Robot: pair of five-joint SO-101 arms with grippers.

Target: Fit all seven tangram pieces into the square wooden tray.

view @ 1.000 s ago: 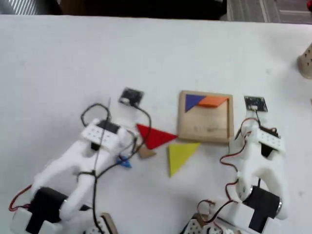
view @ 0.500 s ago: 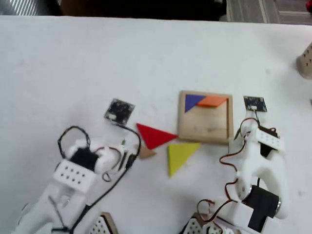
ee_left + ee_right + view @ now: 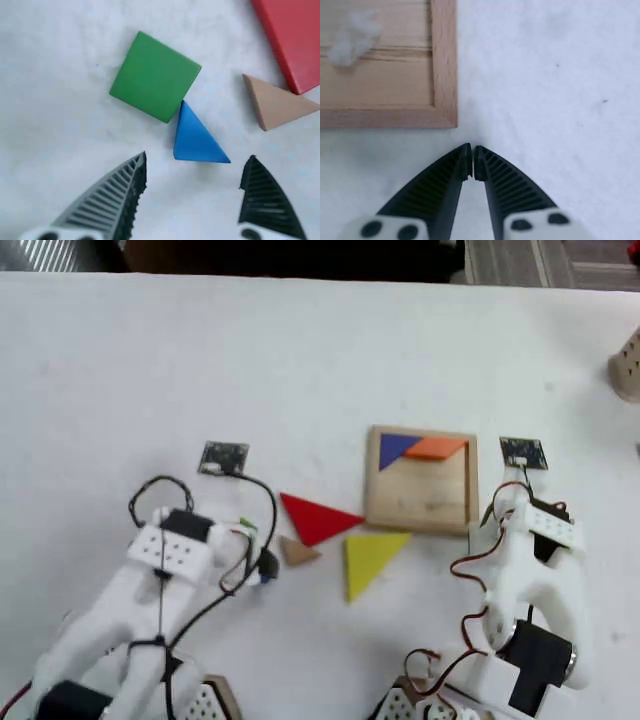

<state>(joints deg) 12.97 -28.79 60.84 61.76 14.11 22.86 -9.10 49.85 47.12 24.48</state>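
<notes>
The square wooden tray (image 3: 420,502) holds a blue triangle (image 3: 397,447) and an orange piece (image 3: 438,447) in its far part. On the table to its left lie a red triangle (image 3: 318,518), a yellow triangle (image 3: 370,558) and a small tan triangle (image 3: 298,552). My left gripper (image 3: 196,162) stands open just above a small blue triangle (image 3: 197,140), whose tip touches a green square (image 3: 155,76). The tan triangle (image 3: 277,102) and red triangle (image 3: 295,40) lie beyond. My right gripper (image 3: 472,152) is shut and empty beside the tray's near right corner (image 3: 444,75).
A bit of white fluff (image 3: 352,32) lies on the tray floor. A perforated tan object (image 3: 627,365) stands at the right table edge. Both arm bases and their cables take up the near edge. The far half of the table is bare white.
My left arm drew back towards the left, then came forward again over the green square and small blue triangle. The right arm has not moved.
</notes>
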